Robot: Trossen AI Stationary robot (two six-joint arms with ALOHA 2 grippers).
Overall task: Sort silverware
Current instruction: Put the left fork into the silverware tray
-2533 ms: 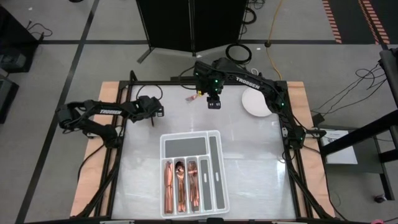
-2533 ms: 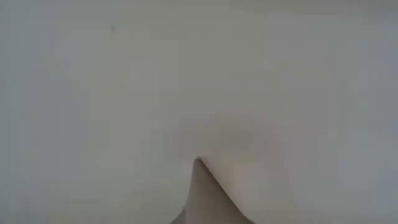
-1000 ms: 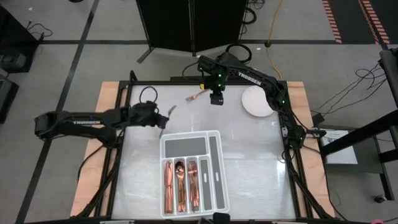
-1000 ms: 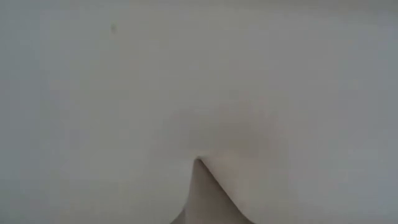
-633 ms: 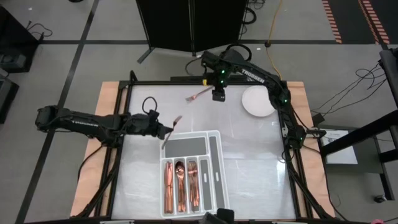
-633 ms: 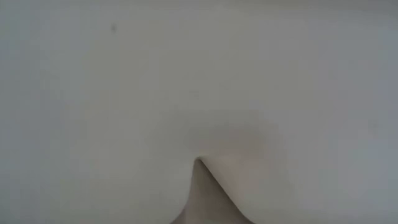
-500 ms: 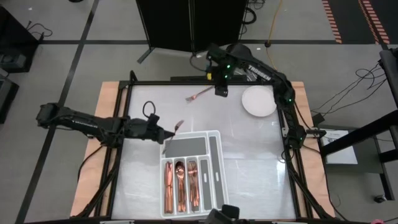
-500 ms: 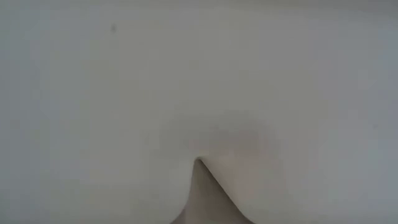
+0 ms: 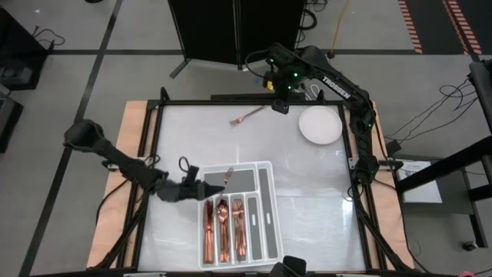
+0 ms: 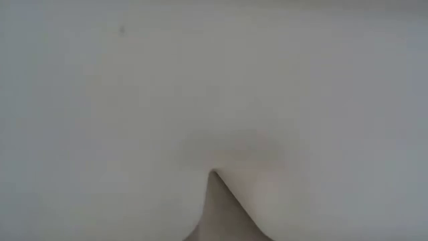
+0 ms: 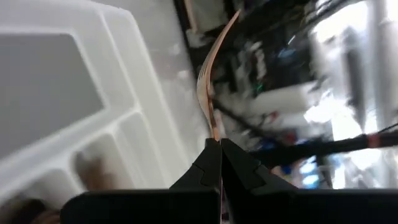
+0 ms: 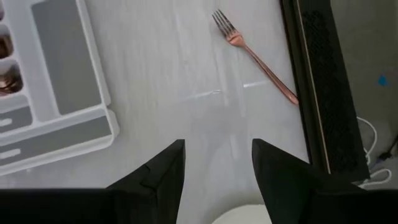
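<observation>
1. High view: my left gripper (image 9: 201,188) is down at the left edge of the white divided tray (image 9: 265,201), fingers pinched on a copper fork (image 9: 225,176) that sticks out over the tray's wide top compartment. Three of the long slots below already hold stacked silverware (image 9: 223,228). My right gripper (image 9: 281,105) hangs at the far edge of the table (image 9: 307,200). A second fork (image 9: 247,117) lies loose on the table just beside it, and the round white plate (image 9: 320,125) sits near the far right corner.

2. Low view: nothing usable, just a pale blur.

3. Left wrist view: the fingers (image 11: 200,173) are closed tight on the fork (image 11: 208,93) handle, the rest rising away from them. The tray (image 11: 124,81) and its dividers are right next to it.

4. Right wrist view: fingers (image 12: 165,169) spread apart, holding nothing. The loose fork (image 12: 252,57) lies on the table next to the dark frame rail (image 12: 314,93), with the tray (image 12: 68,106) corner off to the other side.
</observation>
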